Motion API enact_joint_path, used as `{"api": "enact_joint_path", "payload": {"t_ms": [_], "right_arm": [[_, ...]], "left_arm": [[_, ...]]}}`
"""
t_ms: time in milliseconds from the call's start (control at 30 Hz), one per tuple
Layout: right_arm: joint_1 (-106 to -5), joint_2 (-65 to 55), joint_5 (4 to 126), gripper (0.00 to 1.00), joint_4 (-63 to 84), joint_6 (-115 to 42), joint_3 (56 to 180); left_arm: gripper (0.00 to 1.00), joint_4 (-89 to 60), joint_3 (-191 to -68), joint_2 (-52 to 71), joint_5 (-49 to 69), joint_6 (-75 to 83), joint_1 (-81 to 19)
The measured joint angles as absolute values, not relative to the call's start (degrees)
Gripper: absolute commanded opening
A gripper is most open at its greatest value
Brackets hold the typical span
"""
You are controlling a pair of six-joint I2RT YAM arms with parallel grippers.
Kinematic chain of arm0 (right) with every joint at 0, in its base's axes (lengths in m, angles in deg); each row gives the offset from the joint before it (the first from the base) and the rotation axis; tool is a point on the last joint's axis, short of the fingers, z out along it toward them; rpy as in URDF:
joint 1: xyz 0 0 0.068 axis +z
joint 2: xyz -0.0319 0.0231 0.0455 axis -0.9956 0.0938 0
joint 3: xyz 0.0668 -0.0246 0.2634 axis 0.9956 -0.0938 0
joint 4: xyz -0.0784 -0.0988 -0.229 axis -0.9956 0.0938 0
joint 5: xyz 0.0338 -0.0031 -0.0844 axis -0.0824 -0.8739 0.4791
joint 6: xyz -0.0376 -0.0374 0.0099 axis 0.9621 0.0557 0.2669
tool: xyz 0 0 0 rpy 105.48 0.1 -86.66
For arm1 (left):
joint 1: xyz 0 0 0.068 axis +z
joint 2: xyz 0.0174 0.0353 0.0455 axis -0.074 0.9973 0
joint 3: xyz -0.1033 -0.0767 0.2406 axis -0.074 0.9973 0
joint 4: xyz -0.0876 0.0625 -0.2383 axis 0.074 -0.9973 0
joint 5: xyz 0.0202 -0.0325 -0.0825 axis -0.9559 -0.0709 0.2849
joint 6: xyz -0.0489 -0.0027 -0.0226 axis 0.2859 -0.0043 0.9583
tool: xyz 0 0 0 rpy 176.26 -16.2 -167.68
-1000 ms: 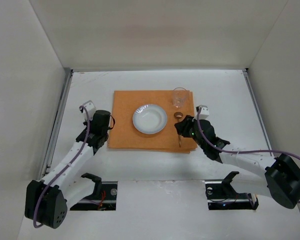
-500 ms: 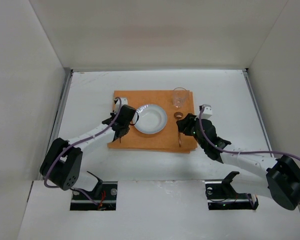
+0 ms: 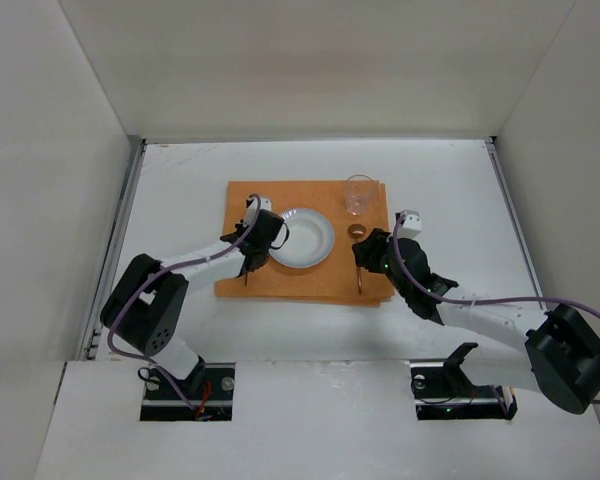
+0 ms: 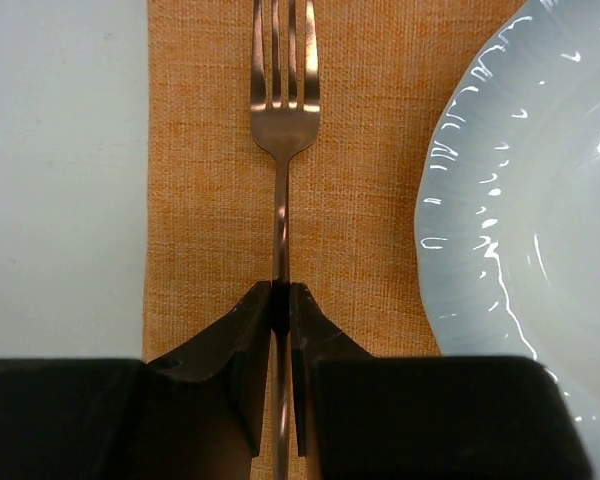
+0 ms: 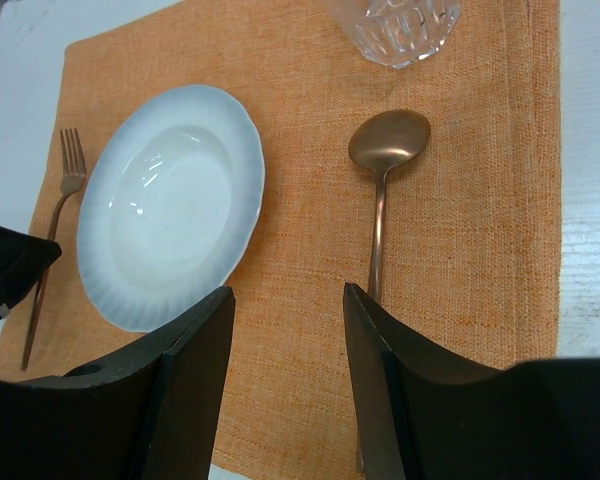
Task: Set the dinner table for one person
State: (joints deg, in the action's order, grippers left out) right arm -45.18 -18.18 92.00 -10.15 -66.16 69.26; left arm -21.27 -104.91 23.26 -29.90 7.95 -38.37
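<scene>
On the white dinner table [image 3: 180, 180], an orange placemat [image 3: 242, 205] lies near the centre, carrying a white plate [image 3: 302, 237]. Left of the plate, the left gripper [image 4: 282, 308] is clenched on the handle of a copper fork [image 4: 284, 110]. The wrist view crops the tine tips and the handle's end. The right gripper [image 5: 288, 292] is spread wide, grasping nothing, over the mat by a copper spoon [image 5: 385, 150], whose handle is partly hidden behind one finger. A glass [image 5: 395, 25] beyond the spoon is cropped.

No text, label, brand, number or sign can be read on anything.
</scene>
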Motion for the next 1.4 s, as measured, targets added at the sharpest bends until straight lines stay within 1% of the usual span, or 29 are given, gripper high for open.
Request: {"api": "enact_joint_path", "payload": {"t_ms": [633,933,1000,1167,1400], "right_arm": [[-45.2,-17.3,91.9,0.54,-10.2,-66.2,69.3],[-45.2,-16.4,91.7,0.55,-10.3,-66.2,69.3],[-45.2,-16.3,91.7,0.55,-10.3,-66.2,69.3],[-45.2,-16.2,91.7,0.54,-10.3,-66.2,69.3],[-45.2,-15.5,91.6,0.5,-10.5,-66.6,69.3]], "left_arm": [[0.12,-17.5,-104.6,26.8,-27.2,8.2,-37.1],[0.3,-17.5,-103.5,26.7,-27.4,9.0,-36.6],[0.33,-17.6,-103.3,26.4,-27.6,9.2,-36.6],[0.37,-18.5,-102.2,21.2,-27.5,10.5,-36.4],[0.41,-17.2,-99.7,5.6,-26.5,15.9,-33.9]]}}
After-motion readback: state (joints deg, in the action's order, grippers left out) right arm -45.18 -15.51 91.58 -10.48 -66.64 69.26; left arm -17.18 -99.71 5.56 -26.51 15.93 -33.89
